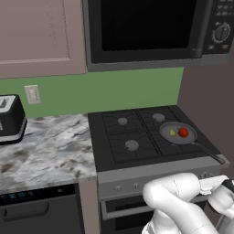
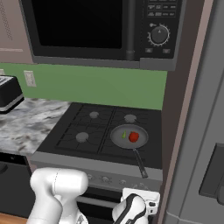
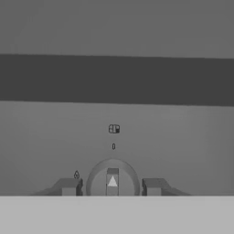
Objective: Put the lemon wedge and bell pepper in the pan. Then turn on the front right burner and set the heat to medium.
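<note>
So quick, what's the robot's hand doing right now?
Hand: its fingers stand on either side of a round stove knob, apart from it, holding nothing; open.

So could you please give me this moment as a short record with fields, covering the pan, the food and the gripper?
pan: on the front right burner, handle toward the stove front
bell pepper: in the pan
lemon wedge: in the pan, beside the pepper
gripper: low at the stove front, one finger on each side of a round knob
grip: contact not clear
</note>
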Available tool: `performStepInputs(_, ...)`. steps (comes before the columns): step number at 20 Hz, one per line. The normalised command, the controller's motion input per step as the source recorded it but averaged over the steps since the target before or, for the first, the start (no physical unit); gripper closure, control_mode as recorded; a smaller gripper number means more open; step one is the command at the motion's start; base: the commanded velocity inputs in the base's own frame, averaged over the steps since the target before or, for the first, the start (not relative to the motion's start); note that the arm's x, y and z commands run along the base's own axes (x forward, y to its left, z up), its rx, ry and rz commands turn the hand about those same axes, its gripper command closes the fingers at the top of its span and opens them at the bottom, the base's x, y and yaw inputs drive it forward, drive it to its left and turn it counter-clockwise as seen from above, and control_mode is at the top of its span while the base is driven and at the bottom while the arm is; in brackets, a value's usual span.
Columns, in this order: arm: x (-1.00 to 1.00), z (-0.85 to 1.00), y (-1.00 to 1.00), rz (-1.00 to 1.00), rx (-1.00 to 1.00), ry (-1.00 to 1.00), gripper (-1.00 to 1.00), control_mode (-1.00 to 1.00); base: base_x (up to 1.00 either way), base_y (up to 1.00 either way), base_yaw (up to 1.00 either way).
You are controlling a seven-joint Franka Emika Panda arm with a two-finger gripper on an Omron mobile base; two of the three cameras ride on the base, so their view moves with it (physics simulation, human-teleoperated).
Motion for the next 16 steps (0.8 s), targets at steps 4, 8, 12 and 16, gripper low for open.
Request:
performStepInputs(4, 0.00, 0.00, 0.00, 0.00, 0.00, 0.00, 1.00, -1.00, 0.00, 0.00, 0.00)
performStepInputs(8, -0.03, 0.00, -0.01, 0.00, -0.02, -0.04, 1.00, -1.00, 0.00, 0.00, 0.00)
performStepInputs(12, -0.06, 0.00, 0.00, 0.00, -0.09, -0.04, 1.00, -1.00, 0.00, 0.00, 0.00)
performStepInputs(16, -0.06, 0.00, 0.00, 0.00, -0.14, -0.03, 1.00, -1.00, 0.00, 0.00, 0.00)
